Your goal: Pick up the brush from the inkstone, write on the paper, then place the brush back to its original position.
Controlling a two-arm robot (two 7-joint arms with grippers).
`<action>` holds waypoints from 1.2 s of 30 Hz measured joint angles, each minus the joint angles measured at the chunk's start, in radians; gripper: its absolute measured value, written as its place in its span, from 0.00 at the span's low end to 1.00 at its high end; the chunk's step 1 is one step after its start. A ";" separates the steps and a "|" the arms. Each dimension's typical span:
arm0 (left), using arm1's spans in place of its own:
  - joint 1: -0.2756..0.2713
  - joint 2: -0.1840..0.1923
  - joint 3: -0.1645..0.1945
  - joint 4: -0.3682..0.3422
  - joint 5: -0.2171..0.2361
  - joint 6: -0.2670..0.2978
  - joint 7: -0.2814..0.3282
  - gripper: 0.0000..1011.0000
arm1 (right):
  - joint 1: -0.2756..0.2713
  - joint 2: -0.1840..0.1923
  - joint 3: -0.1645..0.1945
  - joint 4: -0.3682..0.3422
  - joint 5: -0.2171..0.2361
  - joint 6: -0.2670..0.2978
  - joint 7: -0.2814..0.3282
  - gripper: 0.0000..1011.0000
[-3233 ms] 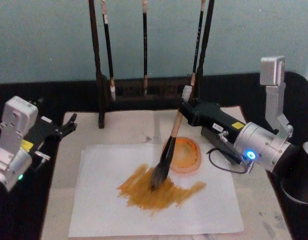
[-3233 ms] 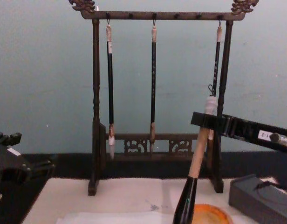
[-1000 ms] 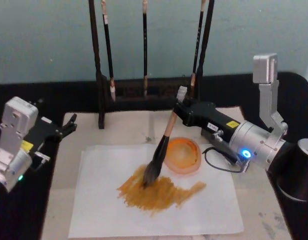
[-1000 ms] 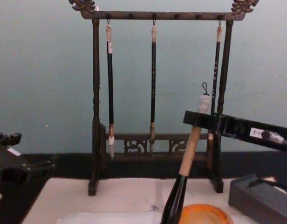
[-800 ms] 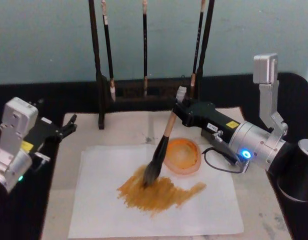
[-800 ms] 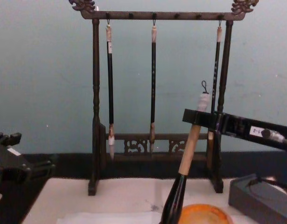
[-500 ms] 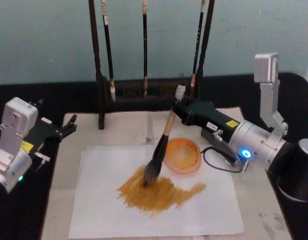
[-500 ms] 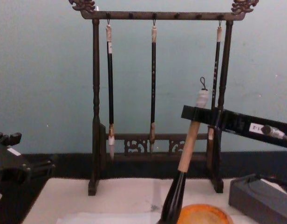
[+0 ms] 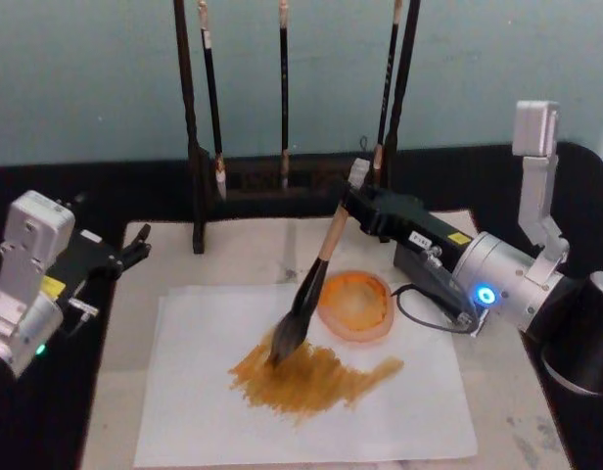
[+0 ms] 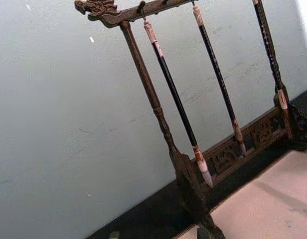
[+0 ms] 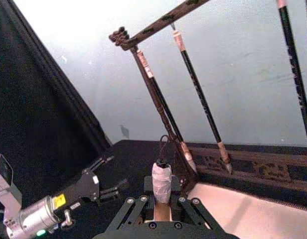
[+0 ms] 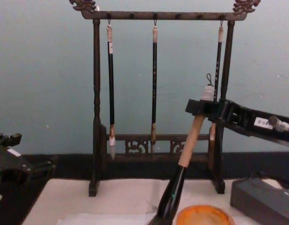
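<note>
My right gripper (image 9: 357, 200) is shut on the upper handle of the brush (image 9: 317, 271), just under its white end cap (image 11: 162, 180). The brush leans down to the left, and its dark bristles touch the ochre smear (image 9: 316, 377) on the white paper (image 9: 199, 397). In the chest view the gripper (image 12: 203, 107) holds the tan handle (image 12: 191, 140) high above the table. The round orange inkstone (image 9: 355, 305) lies on the paper's far right part, beside the brush's ferrule. My left gripper (image 9: 136, 245) rests open at the table's left edge, away from the paper.
A dark wooden stand (image 9: 197, 147) with three slim hanging brushes (image 12: 154, 84) rises behind the cream mat (image 9: 253, 250). A grey block (image 12: 260, 197) lies at the right under my right arm. The black cylinder (image 9: 585, 338) at the far right is part of my right arm.
My right gripper has risen and moved back a little. The brush now leans further over, and its bristles have slid slightly left along the smear. The left arm has not moved.
</note>
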 joint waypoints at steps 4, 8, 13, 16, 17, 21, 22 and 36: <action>0.000 0.000 0.000 0.000 0.000 0.000 0.000 1.00 | -0.001 0.005 0.003 -0.001 0.022 -0.001 -0.010 0.18; 0.000 0.000 0.000 0.000 0.000 0.000 0.000 1.00 | -0.001 0.012 0.001 -0.005 0.031 -0.006 -0.018 0.18; 0.000 0.000 0.000 0.000 0.000 0.000 0.000 1.00 | -0.001 0.021 0.000 -0.013 0.037 -0.017 -0.030 0.18; 0.000 0.000 0.000 0.000 0.000 0.000 0.000 1.00 | -0.002 0.024 0.003 -0.017 0.047 -0.022 -0.035 0.18; 0.000 0.000 0.000 0.000 0.000 0.000 0.000 1.00 | -0.002 0.025 0.003 -0.017 0.048 -0.023 -0.036 0.18; 0.000 0.000 0.000 0.000 0.000 0.000 0.000 1.00 | 0.000 0.029 0.004 -0.019 0.057 -0.028 -0.039 0.18; 0.000 0.000 0.000 0.000 0.000 0.000 0.000 1.00 | 0.001 0.030 0.004 -0.019 0.059 -0.029 -0.039 0.18; 0.000 0.000 0.000 0.000 0.000 0.000 0.000 1.00 | 0.002 0.037 0.042 0.009 0.140 -0.041 -0.042 0.18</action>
